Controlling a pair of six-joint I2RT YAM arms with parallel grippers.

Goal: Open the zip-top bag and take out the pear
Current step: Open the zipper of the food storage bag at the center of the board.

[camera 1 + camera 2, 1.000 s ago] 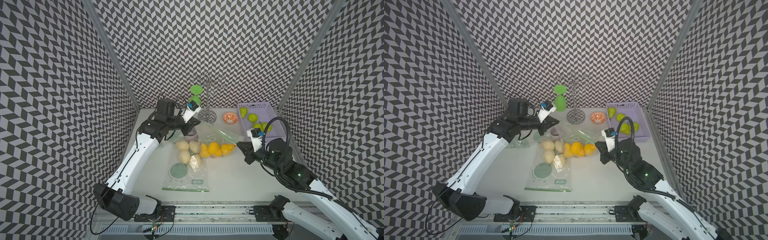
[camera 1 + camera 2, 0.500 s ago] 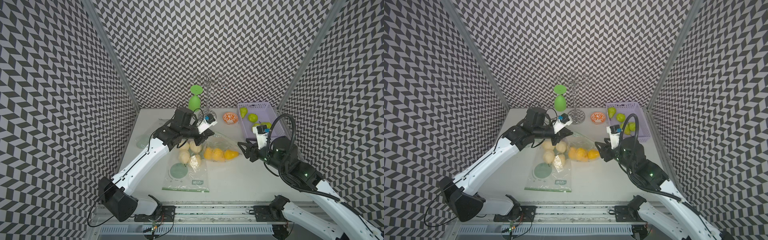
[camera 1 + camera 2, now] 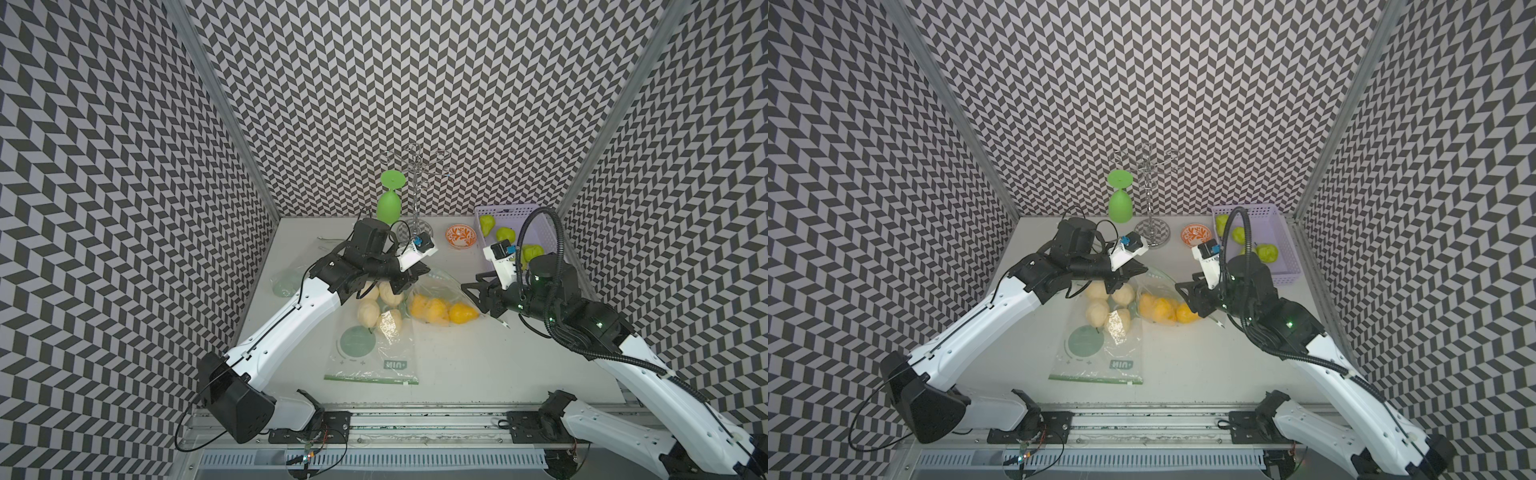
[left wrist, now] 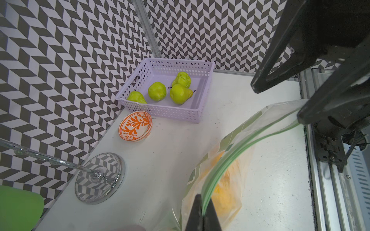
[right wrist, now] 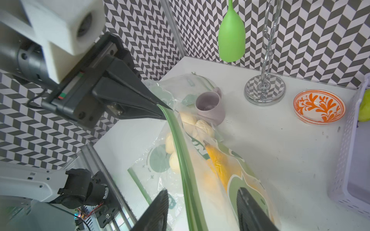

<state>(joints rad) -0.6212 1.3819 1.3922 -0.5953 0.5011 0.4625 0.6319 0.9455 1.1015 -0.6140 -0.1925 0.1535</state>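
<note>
Right wrist view: left claw pinched shut on the green seal of the zip-top bag, right claw gaping astride it (holding nothing), orange pear inside, on the surface; clamping both lips together would likely drag, not open, the bag

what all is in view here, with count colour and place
held bag: 1, clear, green zip, table centre
orange pears: few, orange, in held bag
flat bag: 1, clear, front centre
pale pears: about 4, cream, in flat bag
basket: 1, lilac, back right
green pears: 4, green, in basket
bowl: 1, orange-white, beside basket
stand: 1, silver, back centre
glass: 1, green, hung on stand
mug: 1, lilac, behind bags
left gripper: 1, black, shut on held bag's zip
right gripper: 1, black, open astride zip
</note>
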